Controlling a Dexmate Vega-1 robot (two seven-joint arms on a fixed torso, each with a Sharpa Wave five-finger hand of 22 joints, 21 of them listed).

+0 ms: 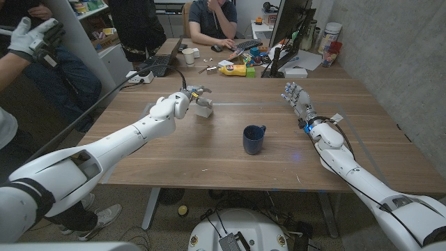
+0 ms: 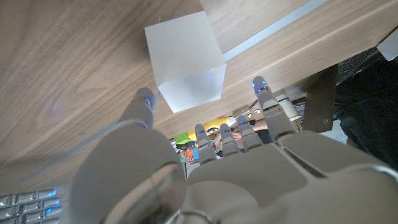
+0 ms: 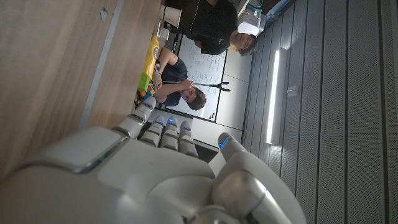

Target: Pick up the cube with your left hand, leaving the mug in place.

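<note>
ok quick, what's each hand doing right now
Left hand: open, fingers spread at the cube, not holding it yet.
Right hand: open, holding nothing.

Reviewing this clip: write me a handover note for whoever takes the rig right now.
Left hand: at the cube, fingers spread on either side of it in the left wrist view; no firm grip visible, so treat it as open.
Right hand: holds nothing, fingers apart, waiting on the table's right side.
Mug: upright mid-table, apart from both hands, untouched.
Done: left hand has reached the cube.
Left: close on the cube and lift it, leaving the mug in place.
</note>
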